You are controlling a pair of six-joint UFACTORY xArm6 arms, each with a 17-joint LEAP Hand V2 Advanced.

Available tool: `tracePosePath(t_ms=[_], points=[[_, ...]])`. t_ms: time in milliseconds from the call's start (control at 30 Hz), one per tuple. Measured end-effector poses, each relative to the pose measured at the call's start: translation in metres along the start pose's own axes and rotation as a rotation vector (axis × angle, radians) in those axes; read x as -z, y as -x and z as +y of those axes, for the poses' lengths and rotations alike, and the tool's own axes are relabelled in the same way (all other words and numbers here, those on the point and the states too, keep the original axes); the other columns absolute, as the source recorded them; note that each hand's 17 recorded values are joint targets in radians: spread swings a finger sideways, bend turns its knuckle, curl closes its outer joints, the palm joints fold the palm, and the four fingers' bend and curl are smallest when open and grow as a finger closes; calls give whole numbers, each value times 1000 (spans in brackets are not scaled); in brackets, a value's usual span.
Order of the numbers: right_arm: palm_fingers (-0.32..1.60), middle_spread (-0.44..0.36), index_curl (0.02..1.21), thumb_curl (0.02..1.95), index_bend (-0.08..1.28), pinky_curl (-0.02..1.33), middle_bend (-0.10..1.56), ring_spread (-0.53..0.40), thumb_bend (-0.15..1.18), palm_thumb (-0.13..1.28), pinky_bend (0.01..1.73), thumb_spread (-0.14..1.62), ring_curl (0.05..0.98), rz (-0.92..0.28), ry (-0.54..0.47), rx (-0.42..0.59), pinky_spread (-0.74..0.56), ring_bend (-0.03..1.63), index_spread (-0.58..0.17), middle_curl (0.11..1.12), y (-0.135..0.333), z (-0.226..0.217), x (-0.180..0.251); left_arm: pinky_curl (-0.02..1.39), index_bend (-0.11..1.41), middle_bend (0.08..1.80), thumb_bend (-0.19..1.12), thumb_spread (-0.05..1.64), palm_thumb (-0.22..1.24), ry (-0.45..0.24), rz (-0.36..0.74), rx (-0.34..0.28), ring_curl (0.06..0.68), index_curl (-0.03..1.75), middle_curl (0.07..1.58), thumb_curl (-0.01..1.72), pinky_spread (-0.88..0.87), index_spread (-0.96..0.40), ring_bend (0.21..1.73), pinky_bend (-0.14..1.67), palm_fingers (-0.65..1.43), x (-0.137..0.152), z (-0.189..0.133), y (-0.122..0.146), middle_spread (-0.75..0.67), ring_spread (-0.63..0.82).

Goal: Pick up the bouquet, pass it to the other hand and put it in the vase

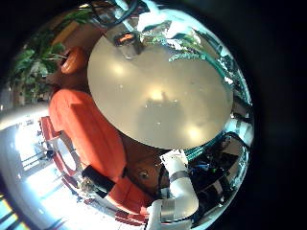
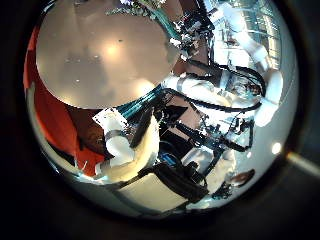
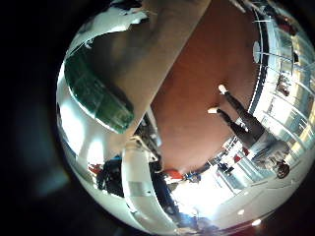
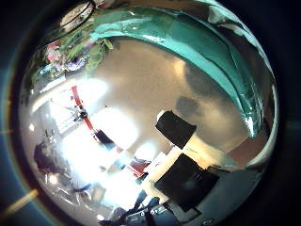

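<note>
Round tan table [image 1: 163, 91] below left hand [image 2: 135, 150] — fingers loosely extended, empty; right hand [image 4: 183, 174] grip unclear.

Round pale beige tabletop [image 1: 158, 91]; plain orange upholstered seat [image 1: 86, 129] beside it; glossy reddish-brown floor [image 3: 212, 74]; green leafy bouquet foliage [image 1: 168, 34]; white-and-black left hand [image 2: 130, 150].
</note>
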State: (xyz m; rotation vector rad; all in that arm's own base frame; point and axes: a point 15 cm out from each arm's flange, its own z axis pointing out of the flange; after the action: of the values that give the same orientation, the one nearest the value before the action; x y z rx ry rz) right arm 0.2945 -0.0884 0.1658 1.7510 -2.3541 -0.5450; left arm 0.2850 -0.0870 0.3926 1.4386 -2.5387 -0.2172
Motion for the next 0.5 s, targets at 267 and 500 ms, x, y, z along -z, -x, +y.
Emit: tracePosePath(t_ms=[267,500], points=[[677,-190,337,398,141,113,679,-263,-11,596,1051,1073,403,27,20,-18,-154,1199,-261,587,-2,-6,-7,226,254,188,-19,1145,284,2,0,2,197,437,319,295,499,-10,391,174,178,5,-4,1,379,541],[1050,-266,400,437,300,207,779,-274,6,754,1237,1055,458,88,14,-35,-403,1261,-394,686,-8,-8,-6,226,254,188,-20,1145,285,11,2,0,198,438,319,294,499,-10,391,174,177,4,-2,0,379,541]])
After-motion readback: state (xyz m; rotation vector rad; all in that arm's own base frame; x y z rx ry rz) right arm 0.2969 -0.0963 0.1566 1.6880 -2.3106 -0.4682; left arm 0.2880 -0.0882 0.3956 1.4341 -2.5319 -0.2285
